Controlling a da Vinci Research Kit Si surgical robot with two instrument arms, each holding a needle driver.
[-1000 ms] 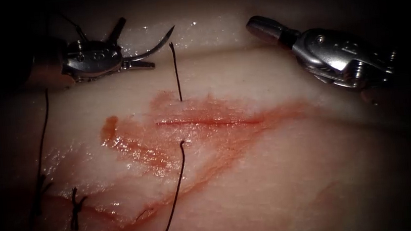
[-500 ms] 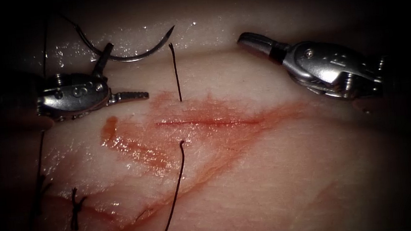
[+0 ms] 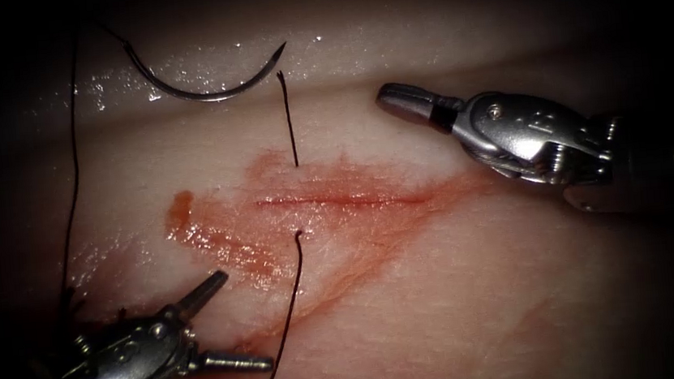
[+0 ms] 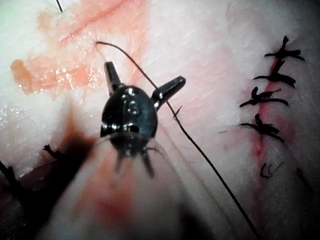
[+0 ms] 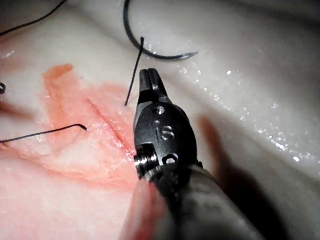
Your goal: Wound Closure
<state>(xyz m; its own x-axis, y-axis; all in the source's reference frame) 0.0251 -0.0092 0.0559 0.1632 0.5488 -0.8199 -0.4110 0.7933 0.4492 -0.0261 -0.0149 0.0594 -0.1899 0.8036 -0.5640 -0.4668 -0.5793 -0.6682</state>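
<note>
Both tools hold nothing: my left tool point(image 3: 222, 322) is spread wide just left of the thread point(image 3: 288, 324) below the cut point(image 3: 342, 201); my right tool point(image 3: 398, 98) is closed, hovering above the cut's right end. The needle point(image 3: 206, 91) lies free on the tissue point(image 3: 483, 282) near its far edge, not in it. I'd judge a clean grip on the thread, clear of the old stitches point(image 4: 270, 100), matters most.
</note>
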